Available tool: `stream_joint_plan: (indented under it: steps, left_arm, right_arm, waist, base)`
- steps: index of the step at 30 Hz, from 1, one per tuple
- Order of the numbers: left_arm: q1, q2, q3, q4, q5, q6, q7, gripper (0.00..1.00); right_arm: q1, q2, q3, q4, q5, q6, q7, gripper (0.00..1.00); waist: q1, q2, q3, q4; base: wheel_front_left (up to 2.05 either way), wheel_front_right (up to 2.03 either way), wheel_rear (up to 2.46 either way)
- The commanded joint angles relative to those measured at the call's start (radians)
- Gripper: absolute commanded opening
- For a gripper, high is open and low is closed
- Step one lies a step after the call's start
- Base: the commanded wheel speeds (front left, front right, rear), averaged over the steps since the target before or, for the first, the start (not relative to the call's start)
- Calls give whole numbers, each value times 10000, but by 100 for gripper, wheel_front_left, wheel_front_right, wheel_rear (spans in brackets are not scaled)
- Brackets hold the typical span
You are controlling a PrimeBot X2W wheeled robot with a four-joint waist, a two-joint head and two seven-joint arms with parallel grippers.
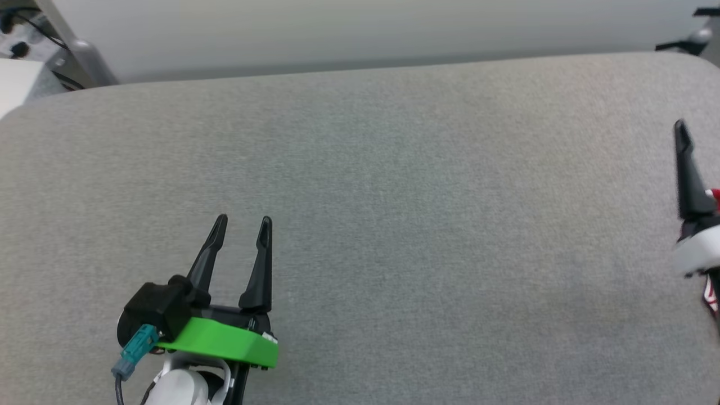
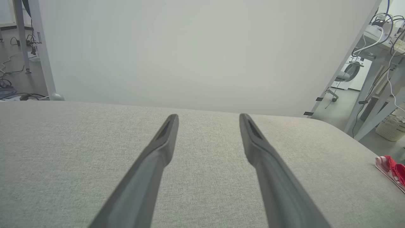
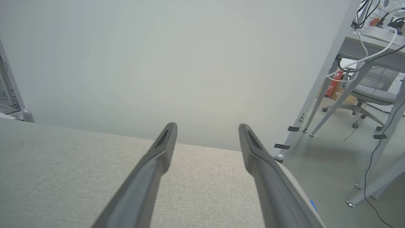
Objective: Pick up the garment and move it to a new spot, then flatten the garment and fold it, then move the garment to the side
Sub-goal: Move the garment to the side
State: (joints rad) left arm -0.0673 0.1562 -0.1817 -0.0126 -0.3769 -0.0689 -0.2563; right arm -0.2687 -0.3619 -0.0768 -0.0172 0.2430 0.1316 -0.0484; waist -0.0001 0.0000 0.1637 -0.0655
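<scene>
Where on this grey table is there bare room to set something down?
Free: the middle of the table, between the left hand and the right hand, back to the far edge. Crowded: the right edge, where the garment lies.

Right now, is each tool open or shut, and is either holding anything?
Left tool: open, holding nothing.
Right tool: open, holding nothing.

Long dark tapered fingers [image 1: 260,270] on a green bracket [image 1: 225,340] — teal connector [image 1: 138,343], white wrist [image 1: 183,388]
</scene>
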Motion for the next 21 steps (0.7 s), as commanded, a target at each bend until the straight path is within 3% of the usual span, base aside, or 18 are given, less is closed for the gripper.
stream_joint_plan:
  steps: [1,11,21]
  left_arm:
    - [208,-80,131,24,151,55,-53,100]
    - [751,-410,563,590,855,-85,-54,100]
    - [833,-716,1007,961,1287,-283,-54,100]
  right_arm:
    - [395,277,-5,-257,61,-9,-78,100]
    - [2130,1971,231,-380,-383,-9,-847,100]
    - [2707,2710,566,568,-779,-9,-1550,100]
  waist:
    - [1,0,-687,671]
    - [1,0,-995,994]
    - [1,0,-1007,1039]
  base:
    - [0,0,0]
    - [0,0,0]
    - [0,0,0]
